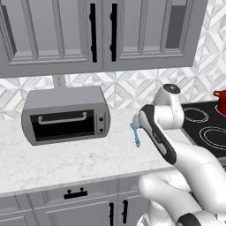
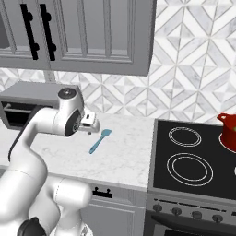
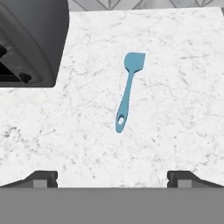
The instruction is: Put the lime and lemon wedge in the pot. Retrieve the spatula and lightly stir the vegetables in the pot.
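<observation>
Scanning the hand view from the left, you meet the grey toaster oven in the upper left corner, then the slim light-blue spatula lying flat on the white marble counter at centre, blade toward the top. Your gripper hangs above it with its tips spread wide, holding nothing. Far right in the right base view stands the squat red pot; whether fruit is inside you cannot tell. Grasping and stirring are not yet done.

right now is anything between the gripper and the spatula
No. In the hand view only bare marble counter lies between the open gripper and the spatula.
</observation>
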### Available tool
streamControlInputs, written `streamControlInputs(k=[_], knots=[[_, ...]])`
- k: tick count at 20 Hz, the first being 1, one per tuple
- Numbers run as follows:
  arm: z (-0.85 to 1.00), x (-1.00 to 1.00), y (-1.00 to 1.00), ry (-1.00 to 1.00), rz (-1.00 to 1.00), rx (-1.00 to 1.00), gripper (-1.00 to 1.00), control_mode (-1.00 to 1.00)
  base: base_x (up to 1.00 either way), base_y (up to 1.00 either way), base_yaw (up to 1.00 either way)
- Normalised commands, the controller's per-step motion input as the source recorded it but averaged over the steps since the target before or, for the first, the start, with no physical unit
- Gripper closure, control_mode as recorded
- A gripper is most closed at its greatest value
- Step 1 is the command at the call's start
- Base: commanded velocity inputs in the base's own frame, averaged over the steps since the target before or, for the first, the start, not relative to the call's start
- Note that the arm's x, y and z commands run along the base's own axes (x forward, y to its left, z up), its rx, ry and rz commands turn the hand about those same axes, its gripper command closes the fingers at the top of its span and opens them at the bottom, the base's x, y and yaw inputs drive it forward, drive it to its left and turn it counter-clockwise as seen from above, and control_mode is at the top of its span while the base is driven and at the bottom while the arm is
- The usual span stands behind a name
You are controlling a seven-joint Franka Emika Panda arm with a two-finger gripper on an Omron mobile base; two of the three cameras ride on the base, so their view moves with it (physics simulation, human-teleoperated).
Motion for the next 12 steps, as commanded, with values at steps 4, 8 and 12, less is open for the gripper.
streamControlInputs(k=[4, 8, 12], knots=[[-0.38, 0.09, 0.0, 0.1, 0.0, 0.0, -1.0, -1.0, 0.0, 0.0, 0.0], [-0.66, 0.18, -0.23, 0.06, -0.06, -0.09, -1.0, -1.0, 0.0, 0.0, 0.0], [-0.56, 0.24, -0.09, 0.05, -0.07, -0.04, -1.0, -1.0, 0.0, 0.0, 0.0]])
